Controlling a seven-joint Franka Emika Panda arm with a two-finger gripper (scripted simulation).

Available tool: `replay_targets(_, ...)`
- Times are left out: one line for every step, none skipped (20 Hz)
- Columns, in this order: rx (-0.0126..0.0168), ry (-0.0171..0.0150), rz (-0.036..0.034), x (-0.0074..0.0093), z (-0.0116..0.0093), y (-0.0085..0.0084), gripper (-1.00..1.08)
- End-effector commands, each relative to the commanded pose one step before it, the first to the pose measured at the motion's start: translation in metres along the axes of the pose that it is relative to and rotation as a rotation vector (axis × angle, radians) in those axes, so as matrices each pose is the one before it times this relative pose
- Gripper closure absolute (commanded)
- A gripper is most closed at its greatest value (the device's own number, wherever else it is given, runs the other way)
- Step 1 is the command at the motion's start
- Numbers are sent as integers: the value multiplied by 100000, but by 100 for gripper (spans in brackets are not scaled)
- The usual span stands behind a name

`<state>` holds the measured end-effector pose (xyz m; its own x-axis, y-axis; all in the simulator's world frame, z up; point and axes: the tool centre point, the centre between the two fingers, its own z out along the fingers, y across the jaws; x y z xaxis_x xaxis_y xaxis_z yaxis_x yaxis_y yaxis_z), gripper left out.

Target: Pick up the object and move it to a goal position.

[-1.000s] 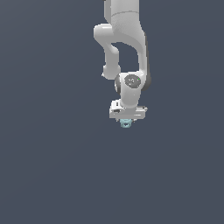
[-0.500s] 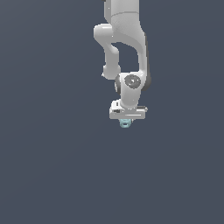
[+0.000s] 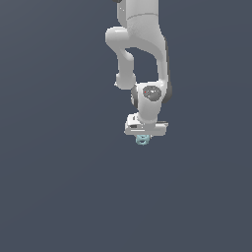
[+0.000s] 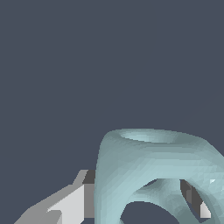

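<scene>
My end effector (image 3: 142, 139) is clamped on the little teal object (image 3: 142, 140), which sits tucked right between my fingers. Barely anything's shifted over the last second, so I'd guess I'm carrying it slowly toward the goal.

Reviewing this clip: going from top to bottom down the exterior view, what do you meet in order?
White robot arm links → round grey-capped wrist joint → white gripper body → small pale teal looped object at its fingertips, then only plain dark grey background below.
</scene>
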<state>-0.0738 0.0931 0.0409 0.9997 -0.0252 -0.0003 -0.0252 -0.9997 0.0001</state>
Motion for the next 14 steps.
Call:
replay_targets(13, 24, -55, 628, -116, -715, 108)
replay_targets(0, 0, 0, 315, -52, -340, 108)
replay_targets(0, 0, 0, 341, -56, -368, 108)
replay_targets(0, 0, 0, 367, -60, -395, 108)
replay_targets(0, 0, 0, 391, -64, -420, 108)
replay_targets(0, 0, 0, 415, -68, -444, 108)
replay_targets(0, 0, 0, 438, -71, -467, 108)
replay_targets(0, 0, 0, 460, -74, -489, 108)
replay_targets(0, 0, 0, 480, -77, -509, 108)
replay_targets(0, 0, 0, 500, -79, -527, 108)
replay_targets(0, 0, 0, 516, -82, -542, 108)
replay_targets(0, 0, 0, 512, -80, -536, 108)
replay_targets(0, 0, 0, 504, -78, -524, 108)
replay_targets(0, 0, 0, 495, -76, -513, 108)
